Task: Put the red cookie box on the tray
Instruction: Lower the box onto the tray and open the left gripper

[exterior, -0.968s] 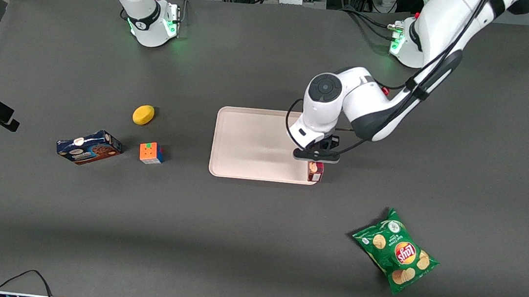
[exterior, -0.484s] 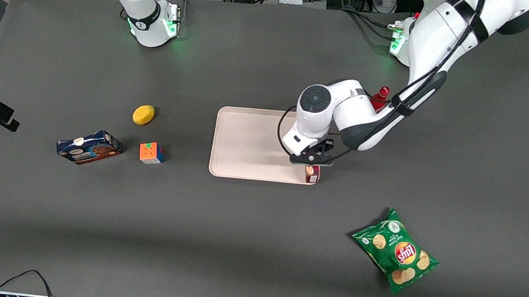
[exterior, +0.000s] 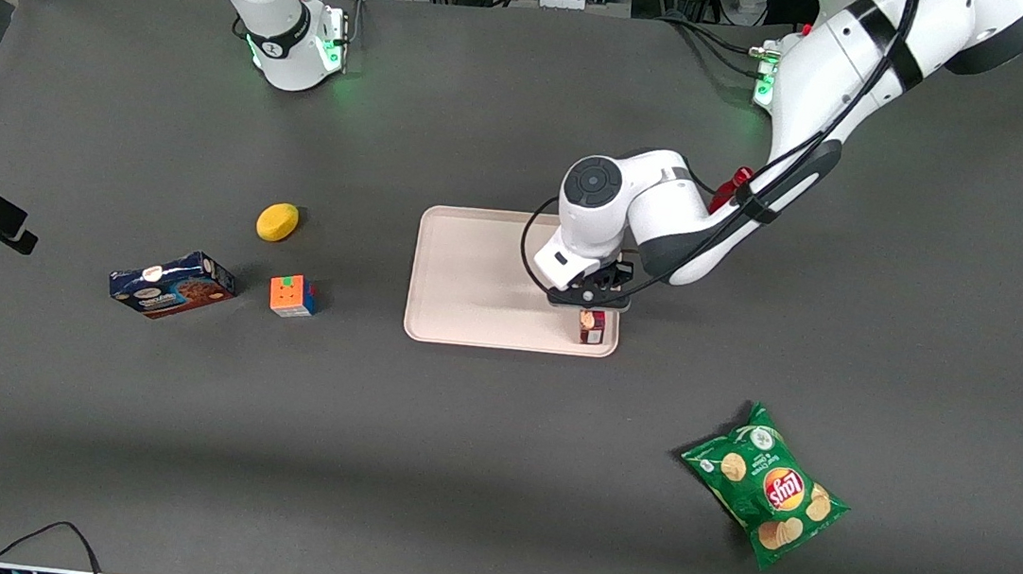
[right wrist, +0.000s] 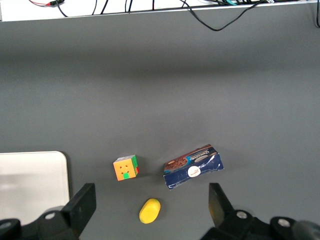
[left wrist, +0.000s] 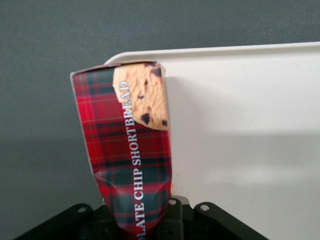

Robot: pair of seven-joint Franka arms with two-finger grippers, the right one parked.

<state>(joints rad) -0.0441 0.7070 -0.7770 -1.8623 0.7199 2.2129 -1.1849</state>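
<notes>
The left gripper (exterior: 592, 305) is shut on the red cookie box (exterior: 591, 327), a dark-red plaid carton that lies roughly level in its grip. The box hangs over the corner of the pale pink tray (exterior: 475, 274) that is nearest the front camera and toward the working arm's end. In the left wrist view the box (left wrist: 131, 150) reaches out from the gripper (left wrist: 142, 225), its end over the tray's rounded corner (left wrist: 240, 125). I cannot tell whether the box touches the tray.
A red bottle (exterior: 729, 189) stands by the working arm, farther from the camera than the tray. A green chip bag (exterior: 764, 485) lies nearer the camera. A dark-blue cookie box (exterior: 172, 284), a colour cube (exterior: 293, 295) and a yellow lemon (exterior: 277, 221) lie toward the parked arm's end.
The gripper has lowered the red cookie box over the tray's corner, moving it only a little sideways.
</notes>
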